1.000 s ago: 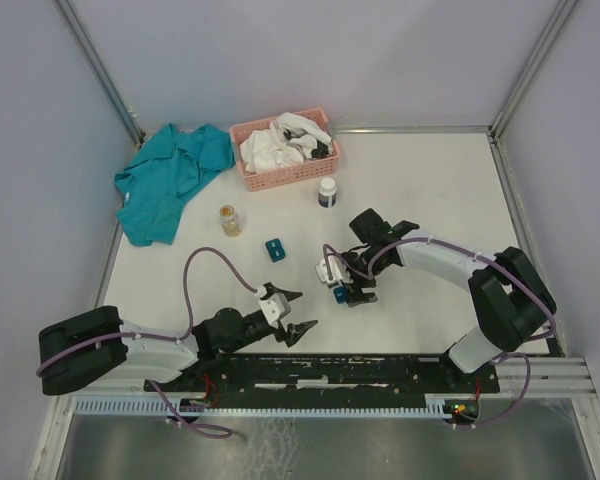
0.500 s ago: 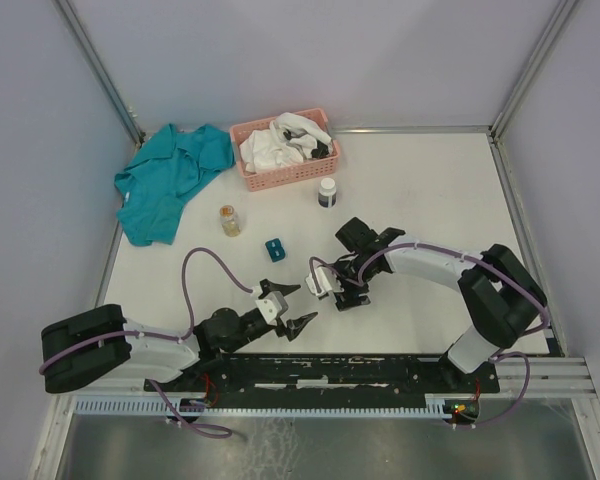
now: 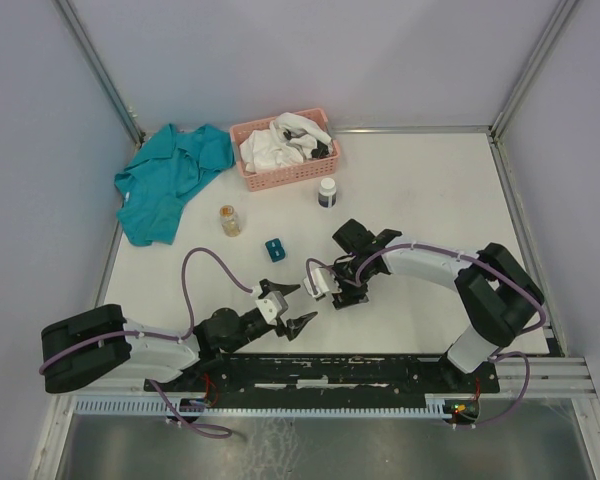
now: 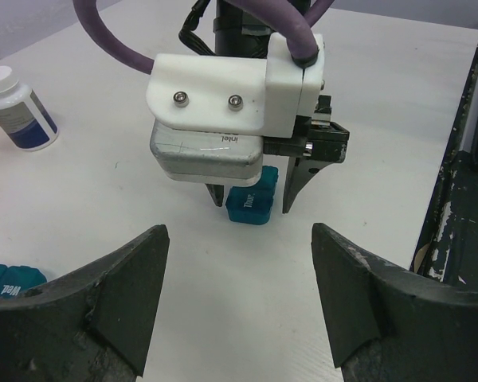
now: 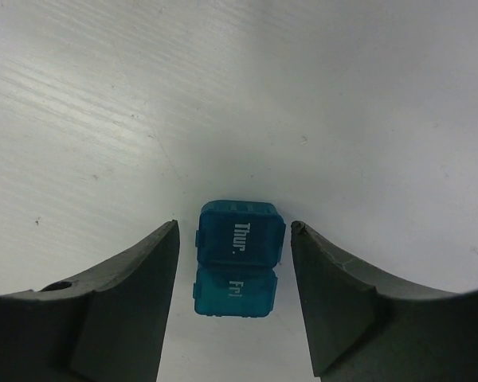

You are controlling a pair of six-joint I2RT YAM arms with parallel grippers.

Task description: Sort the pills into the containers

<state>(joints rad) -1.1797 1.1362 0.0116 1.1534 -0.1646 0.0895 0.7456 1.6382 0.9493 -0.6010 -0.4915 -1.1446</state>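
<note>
Top external view: on the white table (image 3: 430, 190), the right gripper (image 3: 346, 292) stands over the small teal-blue square plastic pill box (image 5: 237, 267), near centre and right of the left gripper (image 3: 292, 312). The right jaws are apart, straddling the box with a gap on each side. The left jaws are apart and empty. Recommendation: centre the box, grip its flat sides evenly, and stay low enough not to tip it. Its lids (image 5: 240, 232), lettered "Thur." and "Fri", appear shut.
</note>
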